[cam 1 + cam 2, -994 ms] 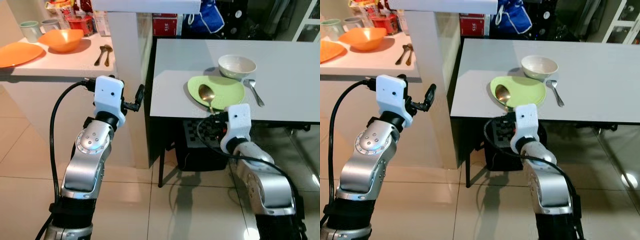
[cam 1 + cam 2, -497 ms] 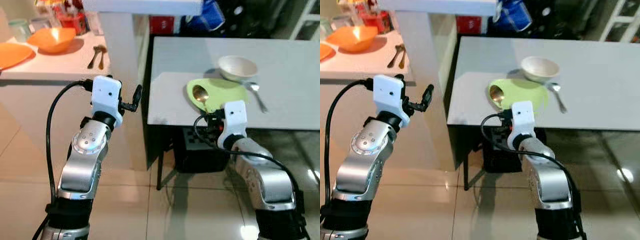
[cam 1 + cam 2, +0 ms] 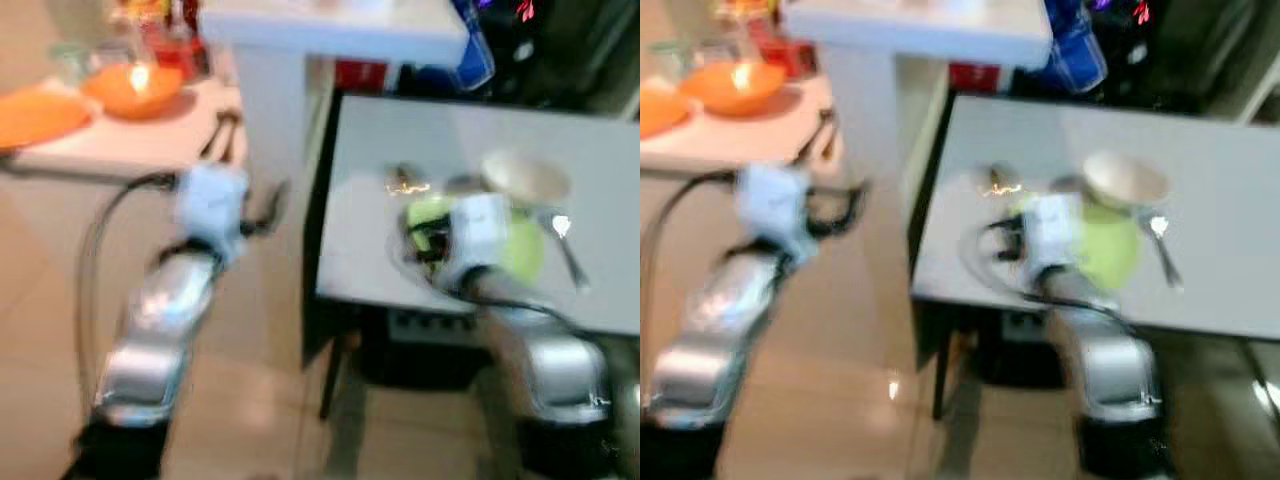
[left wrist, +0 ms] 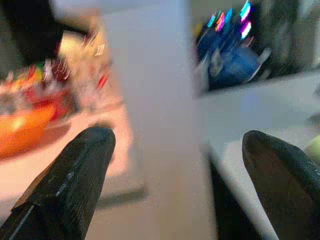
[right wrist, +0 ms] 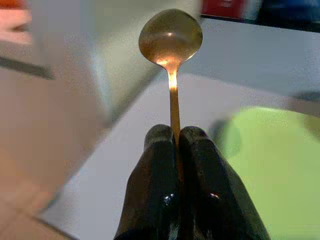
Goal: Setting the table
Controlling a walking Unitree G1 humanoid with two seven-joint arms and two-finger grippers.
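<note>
My right gripper (image 5: 172, 134) is shut on the handle of a gold spoon (image 5: 171, 37), whose bowl points away from the fingers. In the blurred head views the spoon (image 3: 405, 182) hangs over the grey table (image 3: 380, 130), just left of the green plate (image 3: 525, 255). A white bowl (image 3: 525, 175) stands behind the plate and a fork (image 3: 568, 250) lies to its right. My left gripper (image 4: 175, 145) is open and holds nothing. It hovers in front of the white pillar (image 3: 280, 110), between the counter and the table.
The counter at the left carries an orange bowl (image 3: 135, 85), an orange plate (image 3: 40, 105), two more spoons (image 3: 225, 125) and jars at the back. Blue bags sit behind the table. Tiled floor lies below my arms.
My right gripper has carried the spoon off the green plate to the left over the table. The whole picture has shifted and blurred, so the camera is moving.
</note>
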